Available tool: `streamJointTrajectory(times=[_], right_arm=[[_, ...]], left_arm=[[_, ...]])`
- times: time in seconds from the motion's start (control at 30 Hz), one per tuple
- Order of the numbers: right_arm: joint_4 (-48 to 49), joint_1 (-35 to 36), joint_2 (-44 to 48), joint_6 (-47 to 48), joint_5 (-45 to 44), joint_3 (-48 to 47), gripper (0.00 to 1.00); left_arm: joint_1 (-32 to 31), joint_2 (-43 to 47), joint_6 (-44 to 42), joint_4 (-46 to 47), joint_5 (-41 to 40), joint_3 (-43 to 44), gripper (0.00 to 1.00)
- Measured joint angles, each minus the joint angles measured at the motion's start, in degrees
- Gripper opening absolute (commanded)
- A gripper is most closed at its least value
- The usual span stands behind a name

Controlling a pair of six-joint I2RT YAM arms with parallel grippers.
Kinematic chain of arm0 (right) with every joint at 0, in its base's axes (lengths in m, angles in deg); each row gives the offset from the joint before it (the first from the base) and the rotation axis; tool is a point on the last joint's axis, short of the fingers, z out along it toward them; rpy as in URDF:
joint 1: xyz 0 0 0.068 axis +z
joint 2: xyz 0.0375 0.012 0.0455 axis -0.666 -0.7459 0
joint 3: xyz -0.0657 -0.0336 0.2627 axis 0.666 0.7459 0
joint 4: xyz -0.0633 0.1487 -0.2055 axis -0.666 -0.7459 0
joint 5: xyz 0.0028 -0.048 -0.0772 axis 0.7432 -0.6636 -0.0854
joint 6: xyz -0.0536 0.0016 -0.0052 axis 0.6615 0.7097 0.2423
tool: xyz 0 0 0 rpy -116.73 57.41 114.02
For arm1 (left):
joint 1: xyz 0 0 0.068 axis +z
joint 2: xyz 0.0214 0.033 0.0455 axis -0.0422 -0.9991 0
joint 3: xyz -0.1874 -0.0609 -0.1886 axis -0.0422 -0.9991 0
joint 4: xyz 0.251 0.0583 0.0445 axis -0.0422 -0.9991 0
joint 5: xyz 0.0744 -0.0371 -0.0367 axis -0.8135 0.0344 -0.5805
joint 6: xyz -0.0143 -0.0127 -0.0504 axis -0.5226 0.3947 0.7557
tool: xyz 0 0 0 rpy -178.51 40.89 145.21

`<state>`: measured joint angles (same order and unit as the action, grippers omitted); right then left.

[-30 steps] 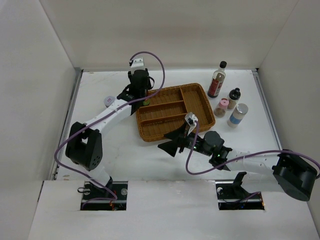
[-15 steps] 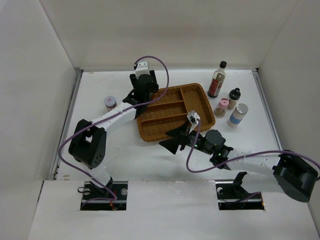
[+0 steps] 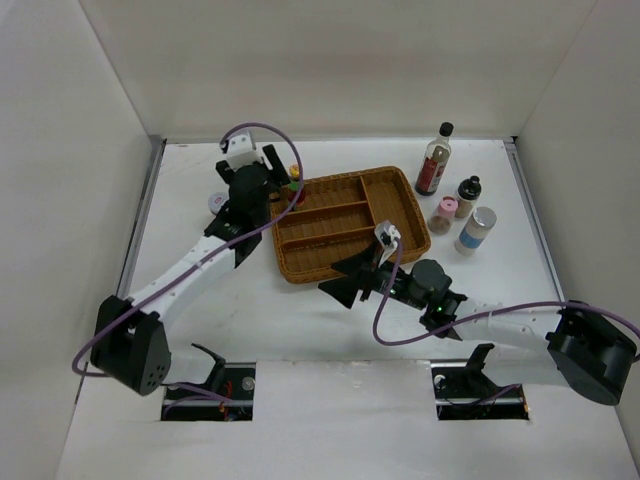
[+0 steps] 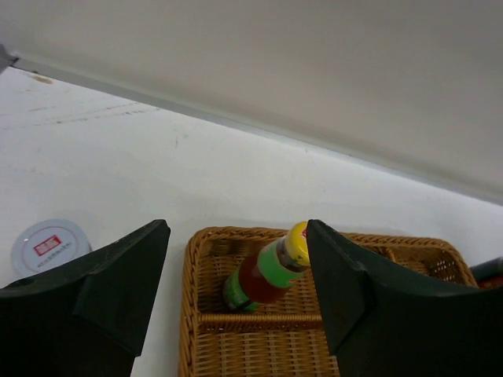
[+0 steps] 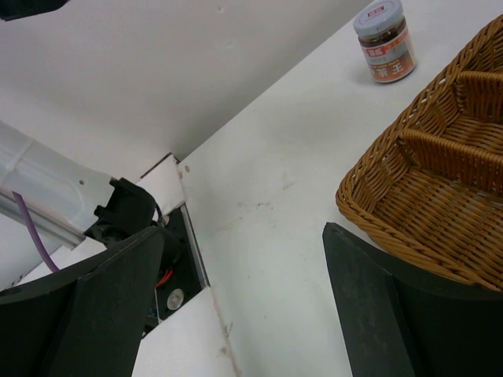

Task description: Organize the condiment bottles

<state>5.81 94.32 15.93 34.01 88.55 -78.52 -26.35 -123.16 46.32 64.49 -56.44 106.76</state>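
A green-red bottle (image 4: pixel 266 272) with a yellow cap leans in the back-left compartment of the wicker tray (image 4: pixel 191 314). My left gripper (image 4: pixel 238 232) is open just left of it, the bottle showing between the spread fingers with nothing gripped. From above, the left gripper (image 3: pixel 268 188) sits at the tray's back-left corner beside the bottle (image 3: pixel 293 179). The white-lidded jar (image 4: pixel 49 245) stands on the table left of the tray. My right gripper (image 3: pixel 345 280) is open and empty at the tray's front edge.
Right of the tray (image 3: pixel 300 270) stand the tall dark-sauce bottle (image 3: pixel 434 160), the small black-capped bottle (image 3: pixel 467 195), the pink-lidded shaker (image 3: pixel 443 215) and the blue-label shaker (image 3: pixel 476 230). White walls enclose the table. In the right wrist view the jar (image 5: pixel 383 41) is far off.
My left gripper has opened and let go of the green-red bottle in the tray, then drawn back to the left. The right arm has hardly moved.
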Motion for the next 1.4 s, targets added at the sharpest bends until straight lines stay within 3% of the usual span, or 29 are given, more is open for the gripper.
streamJointTrajectory(times=[0.13, 0.27, 0.47, 0.97, 1.23, 1.4], right_arm=[[0.0, 0.0, 0.0, 0.0, 0.0, 0.0, 0.89], [0.0, 0.0, 0.0, 0.0, 0.0, 0.0, 0.89], [0.0, 0.0, 0.0, 0.0, 0.0, 0.0, 0.99], [0.0, 0.0, 0.0, 0.0, 0.0, 0.0, 1.0], [0.0, 0.0, 0.0, 0.0, 0.0, 0.0, 1.0], [0.0, 0.0, 0.0, 0.0, 0.0, 0.0, 1.0]], left_arm=[[2.6, 4.9, 1.4, -0.8, -1.2, -3.2, 0.72], [6.8, 4.3, 3.6, -4.3, -1.4, -4.7, 0.76], [12.5, -1.7, 5.8, -8.5, -1.4, -6.9, 0.8], [18.8, -16.7, 6.6, -9.4, 0.5, -3.2, 0.78], [20.5, -20.3, 6.6, -8.5, 0.9, 0.8, 0.59], [20.9, -20.4, 6.6, -6.8, 0.9, 0.0, 0.4]])
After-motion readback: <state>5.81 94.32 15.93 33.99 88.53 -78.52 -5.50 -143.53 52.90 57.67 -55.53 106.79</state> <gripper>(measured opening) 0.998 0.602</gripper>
